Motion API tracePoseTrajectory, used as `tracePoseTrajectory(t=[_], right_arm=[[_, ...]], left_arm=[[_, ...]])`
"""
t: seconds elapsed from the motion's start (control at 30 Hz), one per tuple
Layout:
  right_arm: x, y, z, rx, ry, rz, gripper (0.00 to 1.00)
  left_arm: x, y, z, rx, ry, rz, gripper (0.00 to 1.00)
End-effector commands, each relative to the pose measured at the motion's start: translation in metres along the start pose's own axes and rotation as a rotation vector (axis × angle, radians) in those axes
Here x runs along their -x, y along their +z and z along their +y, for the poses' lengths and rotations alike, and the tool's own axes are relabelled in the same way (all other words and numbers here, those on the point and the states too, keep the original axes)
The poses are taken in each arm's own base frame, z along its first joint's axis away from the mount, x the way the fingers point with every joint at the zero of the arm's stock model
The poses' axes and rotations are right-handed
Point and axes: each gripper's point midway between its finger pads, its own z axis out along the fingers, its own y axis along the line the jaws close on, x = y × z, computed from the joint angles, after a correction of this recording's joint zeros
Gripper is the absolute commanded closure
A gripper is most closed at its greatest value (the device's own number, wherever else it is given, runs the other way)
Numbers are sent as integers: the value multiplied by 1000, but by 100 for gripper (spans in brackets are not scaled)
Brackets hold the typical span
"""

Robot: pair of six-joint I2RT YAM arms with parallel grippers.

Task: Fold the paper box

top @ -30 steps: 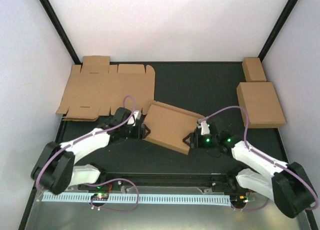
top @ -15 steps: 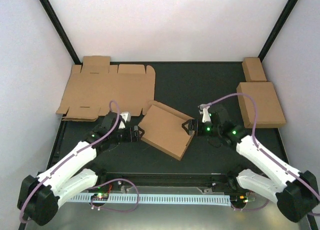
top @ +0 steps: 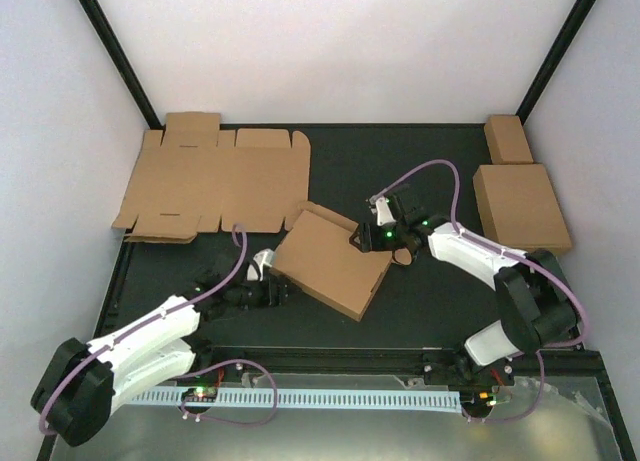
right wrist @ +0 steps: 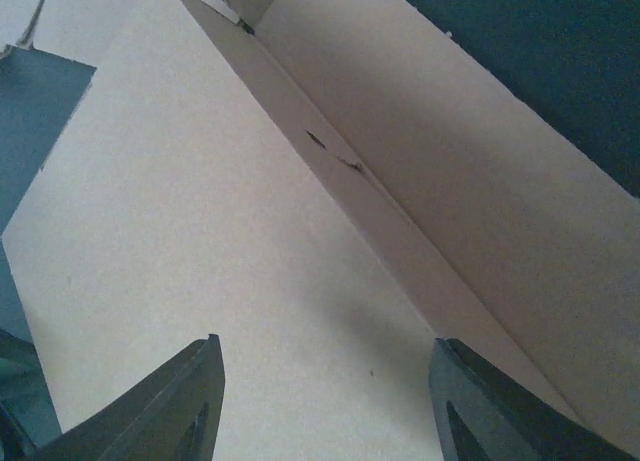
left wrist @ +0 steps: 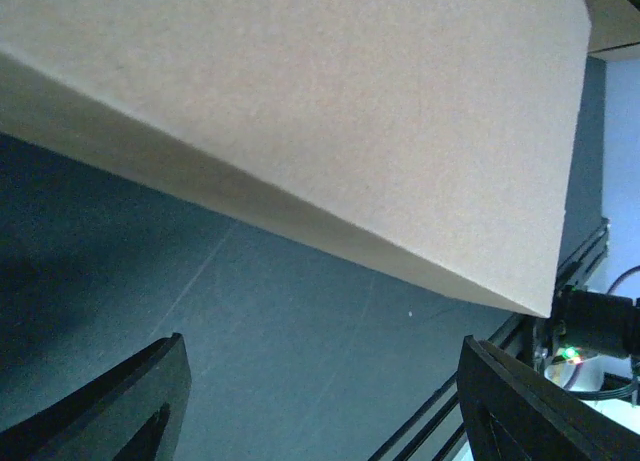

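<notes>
The paper box (top: 330, 266), half folded, lies tilted in the middle of the dark worktop (top: 430, 301), between the two arms. The left tool (top: 280, 293) sits just beside its near left edge, fingers (left wrist: 140, 401) spread wide and holding nothing. The right tool (top: 360, 238) is at the far right edge, jaws apart over the inner panel, apparently gripping nothing, though contact is hard to judge.
</notes>
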Motion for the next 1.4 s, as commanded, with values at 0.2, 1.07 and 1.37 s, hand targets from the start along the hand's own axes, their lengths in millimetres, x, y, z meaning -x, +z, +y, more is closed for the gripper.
tracePoseTrajectory(t=[0.2, 1.07, 1.37], right_arm=[[-17, 2, 0, 83, 9, -4, 42], [2, 6, -16, 168, -24, 64, 26], [-5, -14, 2, 233, -46, 59, 30]], left_arm=[[15, 18, -17, -95, -3, -15, 14], [24, 44, -5, -113, -67, -28, 25], [16, 52, 11, -82, -90, -1, 41]])
